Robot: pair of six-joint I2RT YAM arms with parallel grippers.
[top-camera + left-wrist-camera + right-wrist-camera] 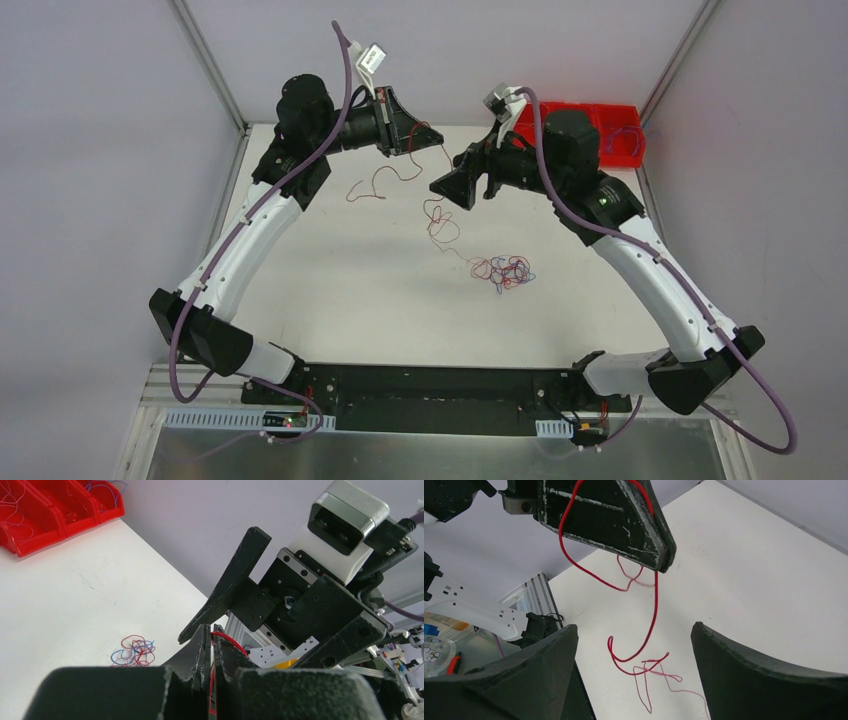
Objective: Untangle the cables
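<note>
My left gripper (425, 132) is raised at the back of the table and shut on a thin red cable (378, 185), which curls down to the white table. In the left wrist view the jaws (212, 631) are pressed together with the red cable (231, 641) pinched between them. My right gripper (452, 176) is open and empty, close to the left gripper's right. In the right wrist view its jaws (634, 652) stand wide apart, facing the hanging cable (655, 605) and the left gripper (609, 515). A small red and blue tangle (503, 270) lies on the table, also visible in the left wrist view (136, 651).
A red bin (600, 125) with compartments stands at the back right corner and also shows in the left wrist view (55, 510); thin wires lie in it. A red strand (440, 220) loops from near the grippers toward the tangle. Metal frame posts rise at the back corners.
</note>
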